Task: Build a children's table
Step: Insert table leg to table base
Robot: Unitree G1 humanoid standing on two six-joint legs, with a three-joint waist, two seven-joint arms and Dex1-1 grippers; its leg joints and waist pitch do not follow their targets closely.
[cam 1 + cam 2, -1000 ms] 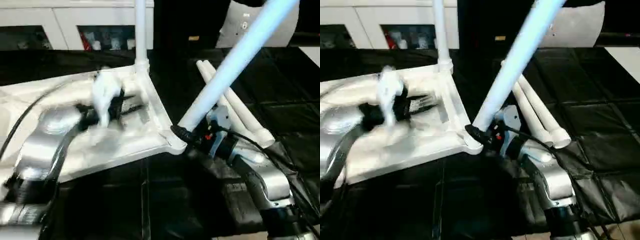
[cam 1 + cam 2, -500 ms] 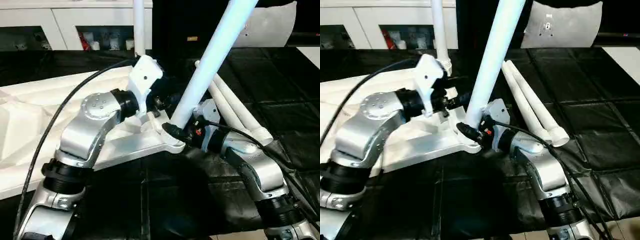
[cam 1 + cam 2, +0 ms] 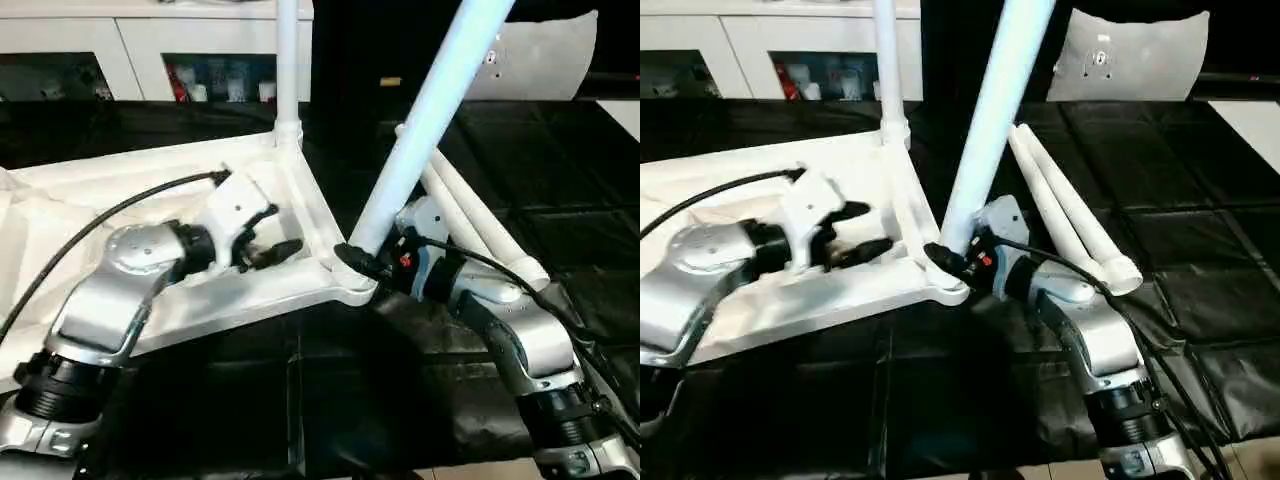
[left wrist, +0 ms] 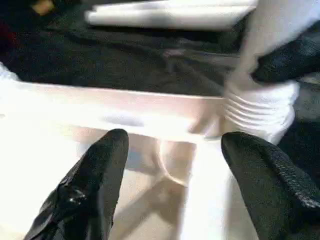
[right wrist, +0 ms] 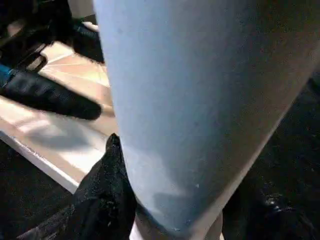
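Observation:
The white table top (image 3: 120, 200) lies upside down, its ribbed underside facing up. One white leg (image 3: 288, 60) stands upright in the far corner socket. A second leg (image 3: 430, 110) leans to the right, its lower end at the near corner socket (image 3: 352, 290). My right gripper (image 3: 362, 257) is shut on that leg just above the socket; one black finger (image 5: 105, 195) presses against the tube (image 5: 200, 100). My left gripper (image 3: 275, 232) hovers open over the underside, close to the same corner, its fingers (image 4: 95, 175) spread with nothing between them.
Two loose white legs (image 3: 485, 225) lie side by side on the black work table (image 3: 590, 200) behind my right arm. A flat white rounded panel (image 3: 545, 65) leans at the back right. White cabinets (image 3: 130, 50) line the back wall.
My left arm has drawn back from the leaning leg's base and dropped lower over the underside. The right gripper still holds the leg, which now stands steeper than a second ago.

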